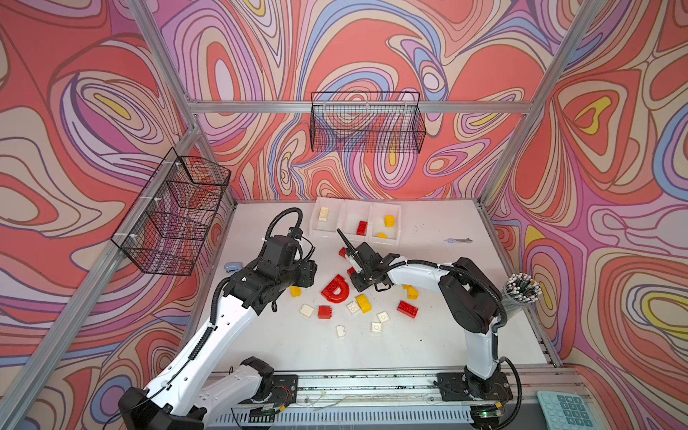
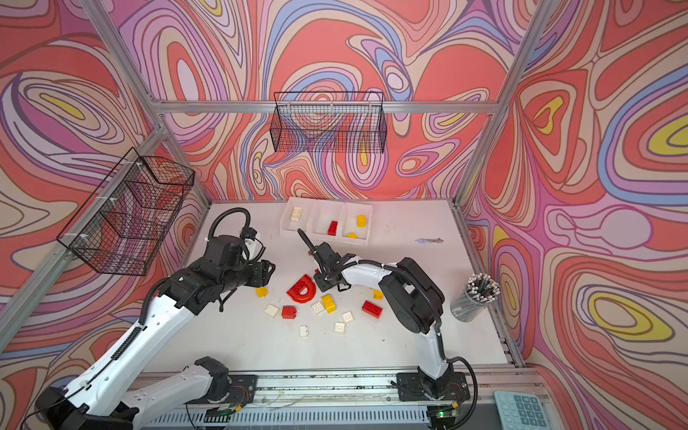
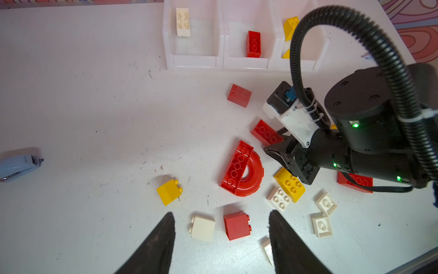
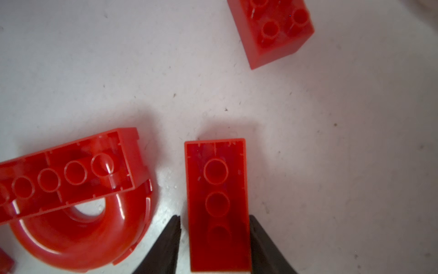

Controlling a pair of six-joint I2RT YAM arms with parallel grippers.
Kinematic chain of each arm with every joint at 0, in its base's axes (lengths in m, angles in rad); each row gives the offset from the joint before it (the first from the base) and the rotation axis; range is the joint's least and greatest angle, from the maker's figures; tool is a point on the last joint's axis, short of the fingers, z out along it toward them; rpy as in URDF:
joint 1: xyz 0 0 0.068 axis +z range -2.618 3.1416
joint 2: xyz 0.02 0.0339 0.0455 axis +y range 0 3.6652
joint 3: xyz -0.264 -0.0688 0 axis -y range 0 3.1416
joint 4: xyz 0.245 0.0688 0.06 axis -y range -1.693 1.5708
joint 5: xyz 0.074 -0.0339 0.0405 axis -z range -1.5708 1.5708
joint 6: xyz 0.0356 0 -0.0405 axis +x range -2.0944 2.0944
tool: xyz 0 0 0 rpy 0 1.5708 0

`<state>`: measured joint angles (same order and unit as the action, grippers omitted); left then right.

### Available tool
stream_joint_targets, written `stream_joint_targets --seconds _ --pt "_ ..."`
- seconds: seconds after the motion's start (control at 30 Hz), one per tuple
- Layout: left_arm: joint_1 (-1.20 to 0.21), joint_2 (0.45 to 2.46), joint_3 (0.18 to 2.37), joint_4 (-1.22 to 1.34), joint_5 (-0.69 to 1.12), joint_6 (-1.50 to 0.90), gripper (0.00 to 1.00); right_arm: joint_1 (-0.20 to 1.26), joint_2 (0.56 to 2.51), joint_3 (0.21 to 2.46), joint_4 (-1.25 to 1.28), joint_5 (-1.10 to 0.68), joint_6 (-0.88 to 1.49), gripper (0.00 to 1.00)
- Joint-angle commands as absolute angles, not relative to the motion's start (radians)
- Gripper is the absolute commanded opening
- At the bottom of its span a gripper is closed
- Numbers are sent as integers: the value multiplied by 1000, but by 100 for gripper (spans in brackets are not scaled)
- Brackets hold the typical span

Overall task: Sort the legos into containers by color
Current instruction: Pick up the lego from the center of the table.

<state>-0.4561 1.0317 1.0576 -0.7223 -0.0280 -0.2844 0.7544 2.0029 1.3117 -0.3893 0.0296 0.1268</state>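
Three joined white containers [image 1: 372,238] stand at the back: a white lego [image 1: 323,214] in one, a red lego [image 1: 361,228] in the middle, yellow legos [image 1: 389,220] in the third. My right gripper [image 4: 215,220] points down, closing on a red brick [image 4: 216,180] that lies hollow side up on the table beside the red D-shaped arch [image 4: 78,213]. Another red brick [image 4: 272,30] lies farther back. My left gripper [image 3: 221,212] hangs open and empty above a small red brick [image 3: 237,225] and a white one [image 3: 203,228]. Red, yellow and white legos lie scattered around the arch [image 1: 336,289].
A light-blue stapler [image 1: 233,267] lies at the table's left edge. A cup of pencils [image 1: 521,294] stands at the right edge, and a small grey-blue object [image 1: 458,241] lies at the back right. Black wire baskets [image 1: 175,212] [image 1: 366,123] hang on the walls.
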Motion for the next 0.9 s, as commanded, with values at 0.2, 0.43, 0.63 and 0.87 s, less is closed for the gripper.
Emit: stream_joint_targets --seconds 0.2,0.43,0.63,0.87 --pt "-451 1037 1046 -723 -38 -279 63 767 1991 1327 -398 44 131 25" --pt "-450 1036 1045 -723 -40 -279 63 767 1910 1330 -393 43 149 25" --pt "-449 1024 1046 -726 -61 -273 63 766 1866 1378 -396 41 154 25" --pt "-450 1016 1045 -730 -77 -267 63 751 1926 1513 -424 5 156 25"
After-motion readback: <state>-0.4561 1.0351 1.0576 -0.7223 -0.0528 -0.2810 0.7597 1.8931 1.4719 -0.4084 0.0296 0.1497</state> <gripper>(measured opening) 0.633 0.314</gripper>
